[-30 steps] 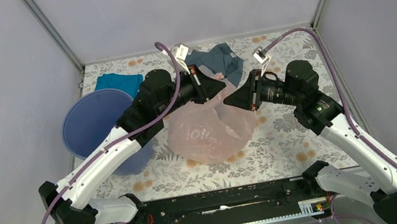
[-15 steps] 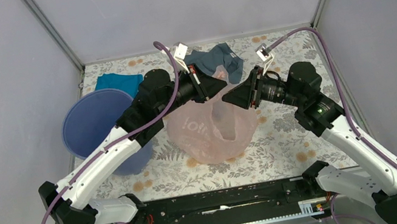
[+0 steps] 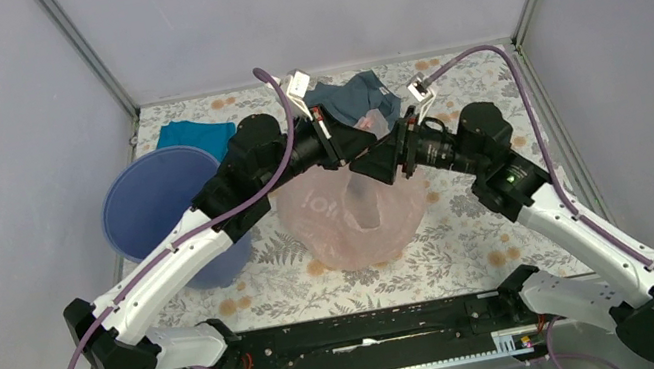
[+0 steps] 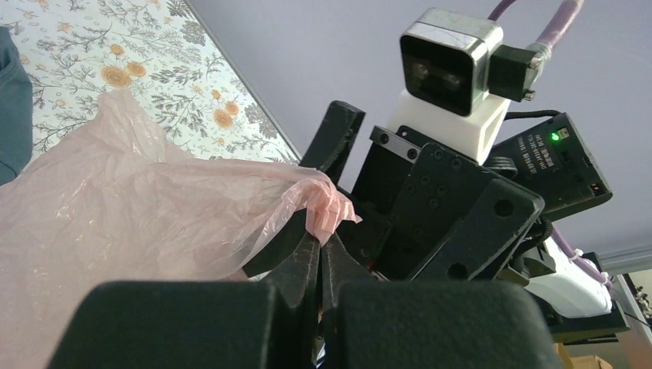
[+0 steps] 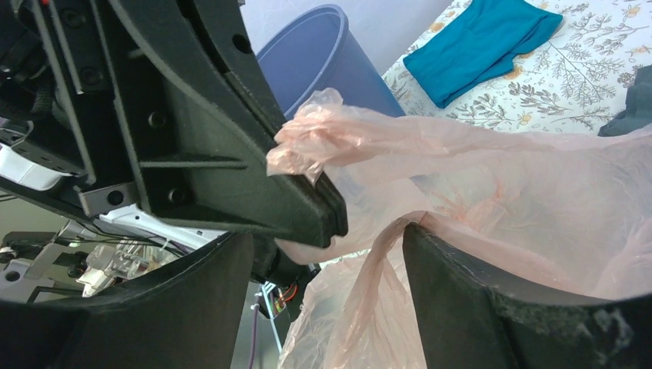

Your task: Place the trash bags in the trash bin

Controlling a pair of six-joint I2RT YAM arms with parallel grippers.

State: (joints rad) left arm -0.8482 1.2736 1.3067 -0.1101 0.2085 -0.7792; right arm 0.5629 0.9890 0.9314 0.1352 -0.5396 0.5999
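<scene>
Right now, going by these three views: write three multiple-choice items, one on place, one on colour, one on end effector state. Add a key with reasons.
1. Where does the trash bin stand?
A. in the far right corner
B. at the left side of the table
C. between the two arm bases

2. What colour is the cloth lying just beyond the bin?
A. red
B. yellow
C. teal

3. What is the left end effector doing?
A. shut on the bunched edge of the trash bag
B. open above the bin
C. gripping the bin's rim

Key:
1 B: the top view shows the bin left of the bag, near the left wall.
2 C: the top and right wrist views both show the cloth as teal.
3 A: the left wrist view shows its fingers closed with pink film pinched between them.
</scene>
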